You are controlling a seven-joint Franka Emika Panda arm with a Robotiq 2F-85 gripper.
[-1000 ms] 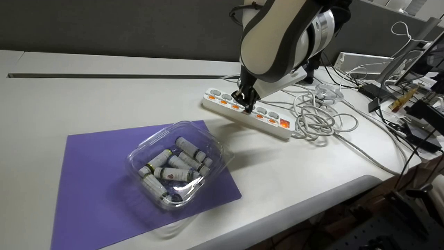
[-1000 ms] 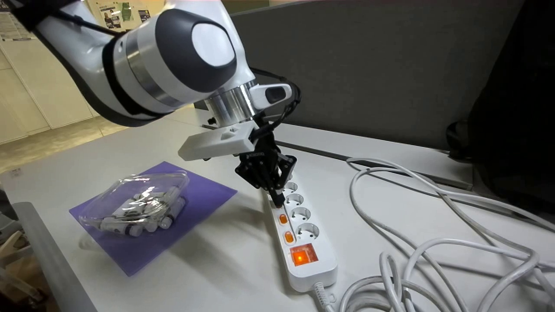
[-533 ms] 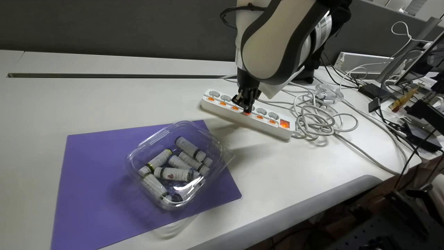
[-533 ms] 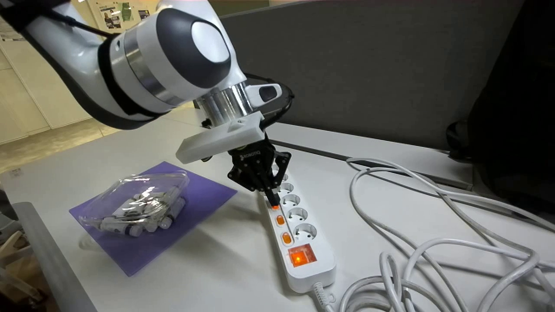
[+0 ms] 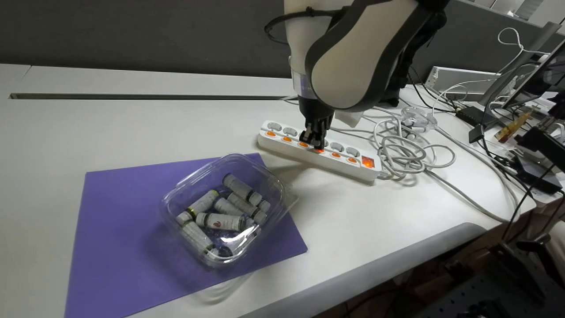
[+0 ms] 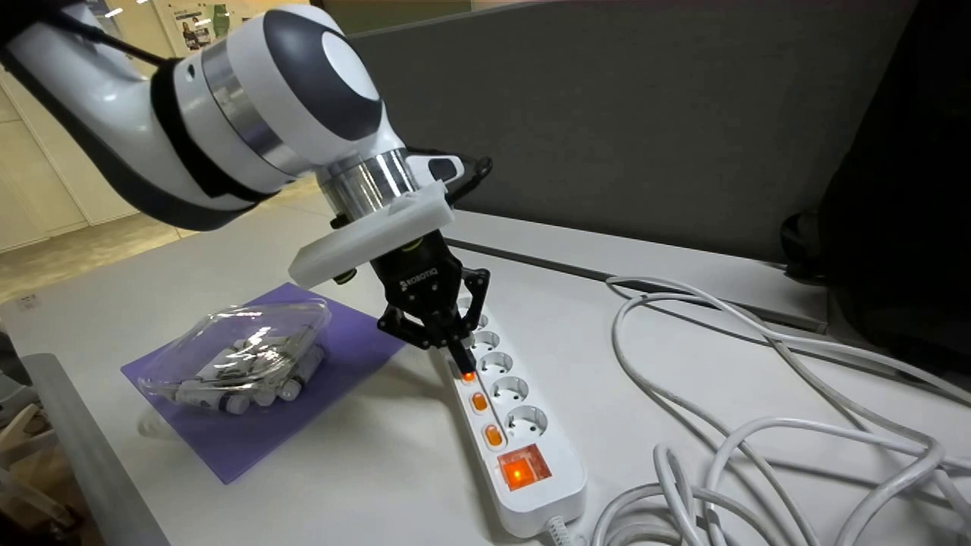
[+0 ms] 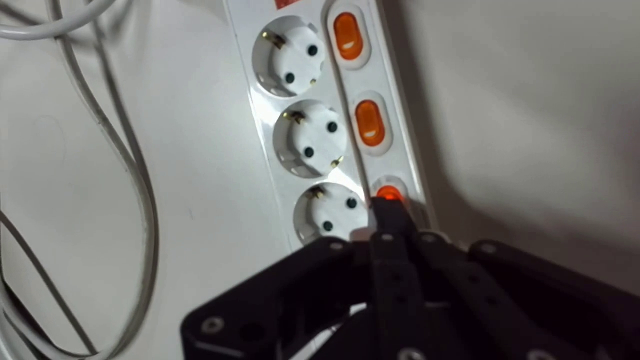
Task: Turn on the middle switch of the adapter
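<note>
Wrist view, right of centre: your clenched gripper (image 7: 392, 211) partly covers the glowing middle switch (image 7: 389, 192) | power strip (image 7: 330, 91): likely light, slidable; push straight down, no grasp.

Brought the gripper (image 6: 466, 367) down and to the left in an exterior view, covering the right corner of the purple mat (image 6: 243, 447). Swung the arm (image 6: 235, 121) leftward with it, and tipped its white bracket (image 6: 372, 236) steeper. Carried the black cable (image 5: 289, 16) further left, too, near the top middle of the frame in an exterior view. Slid the adapter (image 5: 317, 159) lower in the frame in both exterior views. Lit the middle switch (image 5: 319, 150) to a brighter orange-red glow at the tip of the gripper than a second earlier.
</note>
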